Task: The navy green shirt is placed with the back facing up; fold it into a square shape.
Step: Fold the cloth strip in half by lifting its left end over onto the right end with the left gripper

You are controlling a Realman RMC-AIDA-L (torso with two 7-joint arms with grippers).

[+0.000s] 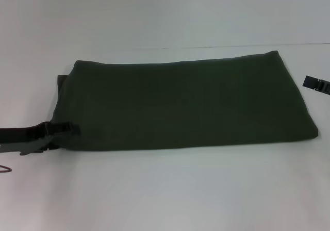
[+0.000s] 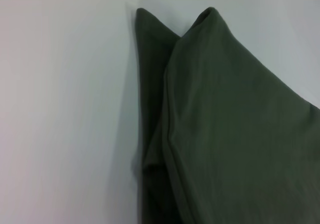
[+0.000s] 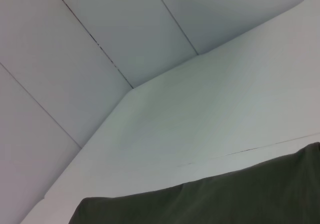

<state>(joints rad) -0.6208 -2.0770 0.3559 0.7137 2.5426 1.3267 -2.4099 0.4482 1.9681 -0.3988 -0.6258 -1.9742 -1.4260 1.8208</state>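
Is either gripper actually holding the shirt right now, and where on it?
The left gripper sits at the shirt's near left corner, but whether it grips the cloth cannot be told. The right gripper is clear of the shirt, holding nothing.

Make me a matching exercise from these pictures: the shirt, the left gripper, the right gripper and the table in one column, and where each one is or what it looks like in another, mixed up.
Things:
1. navy green shirt
2. left gripper
3. right gripper
4. table

Descriptions:
A. at the shirt's near left corner
B. white surface under everything
C. folded into a long rectangle, lying flat
D. off the cloth, just past the shirt's right end

Pairs: 1-C, 2-A, 3-D, 4-B
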